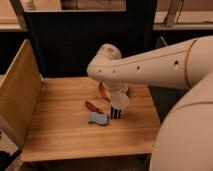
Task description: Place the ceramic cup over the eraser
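Where pincer hangs, tapered cup above striped eraser

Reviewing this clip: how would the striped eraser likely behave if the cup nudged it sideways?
The eraser stands upright on a narrow base, so it would probably tip rather than slide. It looks small, likely light. The ceramic cup, at the gripper, hangs tilted just above it, so an off-centre descent could knock it over.

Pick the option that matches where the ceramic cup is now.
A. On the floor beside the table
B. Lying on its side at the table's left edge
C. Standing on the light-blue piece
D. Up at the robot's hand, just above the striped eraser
D. The ceramic cup sits at the hand, tilted right above the striped eraser, with the light-blue piece lying to its left on the table.
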Available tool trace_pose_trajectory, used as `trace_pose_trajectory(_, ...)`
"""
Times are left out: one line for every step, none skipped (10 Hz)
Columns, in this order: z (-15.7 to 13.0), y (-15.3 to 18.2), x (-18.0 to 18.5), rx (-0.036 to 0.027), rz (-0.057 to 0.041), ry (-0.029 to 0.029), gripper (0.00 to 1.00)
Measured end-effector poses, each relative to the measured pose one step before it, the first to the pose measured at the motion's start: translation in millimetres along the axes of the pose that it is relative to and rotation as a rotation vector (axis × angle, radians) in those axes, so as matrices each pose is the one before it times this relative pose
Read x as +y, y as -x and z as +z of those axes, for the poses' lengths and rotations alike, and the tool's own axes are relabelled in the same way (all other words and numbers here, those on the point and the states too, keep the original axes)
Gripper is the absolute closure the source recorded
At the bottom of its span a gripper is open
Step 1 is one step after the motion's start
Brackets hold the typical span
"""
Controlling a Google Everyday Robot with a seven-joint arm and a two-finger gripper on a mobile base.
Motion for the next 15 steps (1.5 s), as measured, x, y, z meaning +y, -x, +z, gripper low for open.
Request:
trace_pose_trajectory(5.55,-1.09,0.67,0.01045,0.0063,0.00939,1.0)
trace_pose_trajectory(4.73,-0.31,2.52,0.0074,0.00332,0.01402,1.0)
trace_pose_trajectory(2.6,0.75,2.89,0.00181,0.00097,0.01189,1.0)
trace_pose_trajectory(3.52,0.86,4.28,0.00244,0.00073,0.01736,1.0)
trace_pose_trajectory(4.05,0.31,4.55,0.00385,-0.0008,0.01791,1.0)
trace_pose_trajectory(3.34,-0.27,3.4,0.00352,-0.00112,0.0137,1.0)
trace_pose_trajectory(3.7,0.19,3.16,0.00037,-0.00096,0.01563,1.0)
trace_pose_trajectory(5.6,1.04,4.57,-0.00323,-0.00076,0.02553,1.0)
trace_pose_trajectory(4.87,0.15,1.17,-0.0004,0.00266,0.01475,1.0)
trace_pose_trajectory(1.44,-0.63,-0.8,0.0015,0.00226,0.00214,1.0)
trace_pose_trajectory(-0.28,0.29,0.07,-0.00119,0.00026,0.00053,1.0)
trace_pose_trajectory(-0.09,0.36,0.55,-0.00044,-0.00089,0.00031,0.99)
trace_pose_trajectory(0.09,-0.04,-0.01,0.00008,-0.00004,0.0,0.93)
trace_pose_trajectory(-0.08,0.01,-0.02,-0.00004,0.00002,-0.00006,0.82)
trace_pose_trajectory(0.04,0.02,0.05,0.0,-0.00002,0.00006,0.7)
